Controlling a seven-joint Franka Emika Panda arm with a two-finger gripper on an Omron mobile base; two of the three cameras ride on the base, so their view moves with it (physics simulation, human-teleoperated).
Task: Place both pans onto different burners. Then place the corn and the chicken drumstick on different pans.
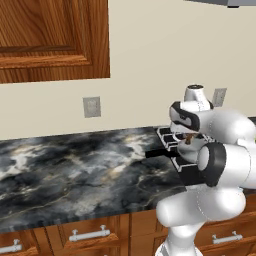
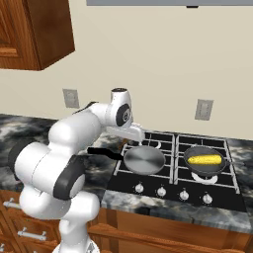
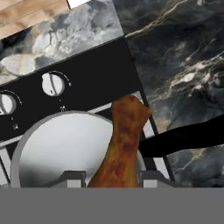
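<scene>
My gripper (image 3: 113, 178) is shut on the thick end of the reddish-brown chicken drumstick (image 3: 122, 144), which hangs over the right rim of the light silver pan (image 3: 57, 148). That pan (image 2: 144, 160) sits on the front left burner with its black handle (image 3: 188, 135) reaching over the counter. The gripper (image 2: 138, 139) hovers just above the pan's back edge. The darker pan (image 2: 195, 167) rests on the front right burner and holds the yellow corn (image 2: 204, 159). In the left base view the drumstick (image 1: 189, 139) peeks out below the hand, partly hidden by the arm.
The black cooktop (image 2: 168, 185) has a row of silver knobs (image 2: 160, 190) along its front; the two back grates (image 2: 207, 143) carry nothing. Dark marble counter (image 1: 75, 165) stretches to the left. Wall outlets (image 2: 203, 109) and a wooden cabinet (image 1: 50, 40) are behind and above.
</scene>
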